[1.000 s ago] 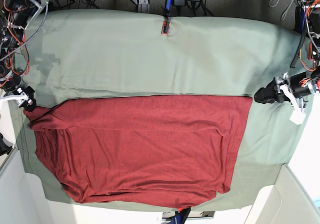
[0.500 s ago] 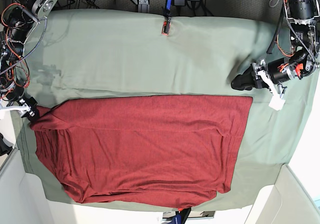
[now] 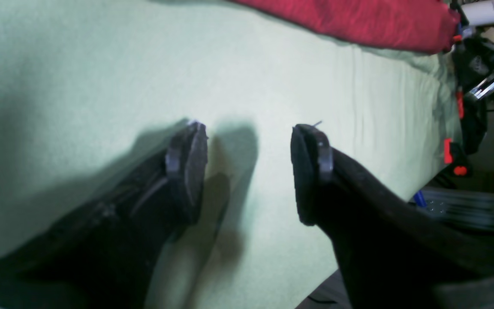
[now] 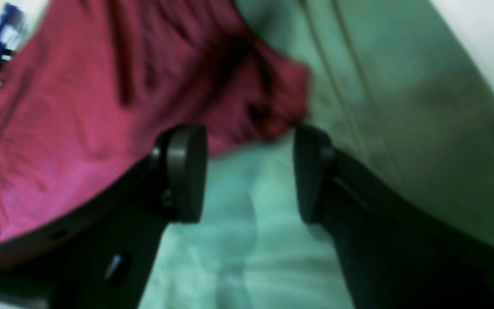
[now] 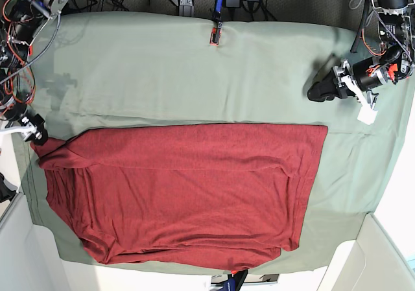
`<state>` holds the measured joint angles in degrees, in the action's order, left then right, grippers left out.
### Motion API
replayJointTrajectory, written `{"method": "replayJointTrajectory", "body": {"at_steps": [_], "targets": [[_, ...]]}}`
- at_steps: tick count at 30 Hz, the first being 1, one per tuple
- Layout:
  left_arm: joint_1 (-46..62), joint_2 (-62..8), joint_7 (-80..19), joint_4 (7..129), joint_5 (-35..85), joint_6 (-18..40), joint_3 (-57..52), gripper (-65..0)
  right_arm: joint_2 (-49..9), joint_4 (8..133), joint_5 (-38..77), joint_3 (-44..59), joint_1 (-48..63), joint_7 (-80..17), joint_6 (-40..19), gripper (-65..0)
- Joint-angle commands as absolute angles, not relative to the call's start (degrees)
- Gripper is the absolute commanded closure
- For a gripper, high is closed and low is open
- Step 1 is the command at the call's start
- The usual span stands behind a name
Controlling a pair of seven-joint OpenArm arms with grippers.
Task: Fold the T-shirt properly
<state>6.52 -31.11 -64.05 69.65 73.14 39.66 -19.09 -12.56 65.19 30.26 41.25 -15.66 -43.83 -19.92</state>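
The pale sage-green sheet covers the whole bench and is the largest thing in view; every place below is given against it. No container shows on it, and no writing can be read anywhere: a small label at the top right corner of the left wrist view is too small to make out.

The T-shirt lies flat on the near half of the sheet, a dark red, plain knit with no print. Its far edge runs straight across the sheet's middle. Its side edge towards the left arm is straight too, with a strip of bare sheet beyond it. A long fold line crosses the shirt just inside the far edge. The near hem is bunched in soft ripples close to the sheet's near border. One corner rises in a point at the sheet's border on the right arm's side.

The left hand hangs over bare sheet at the far corner, well apart from the shirt, jaws wide and holding nothing.

The right hand sits at the sheet's opposite border, just beside the shirt's pointed corner, jaws wide, with only sheet between its fingers.

A small red and black clip rests at the sheet's far edge.
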Motion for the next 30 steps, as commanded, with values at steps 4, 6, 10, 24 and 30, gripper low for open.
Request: {"method": "replayJointTrajectory", "body": {"at_steps": [4,6,10,24,30], "targets": [[6.0,-32.3,-63.3,70.6,74.8,40.0,-19.5,-34.2,-13.0,64.9,30.2,41.3,-16.6,-40.6,-19.6,-32.3],[6.0,-32.3,-63.2,70.6,74.8,40.0,-19.5,-34.2,-13.0,63.5,30.2,41.3,-16.7,-38.7,-19.7,-32.3],[5.5,-32.2,-62.0,70.6,74.7,40.0,-19.5,-34.2,-12.8,62.1,30.2,41.3,-16.8,-36.7,-19.7,-32.3],[-2.1,-27.6,-53.0,66.7,55.8,36.1,-19.5,-34.2,-11.1,62.1,28.2,41.1,-19.5,-37.6,-19.7,-32.3],[-2.3,-26.9,-51.8,66.7,53.9,34.9,-19.5,-34.2,-11.1,62.1,28.3,41.1,-19.5,-37.5,-19.7,-32.3]]}}
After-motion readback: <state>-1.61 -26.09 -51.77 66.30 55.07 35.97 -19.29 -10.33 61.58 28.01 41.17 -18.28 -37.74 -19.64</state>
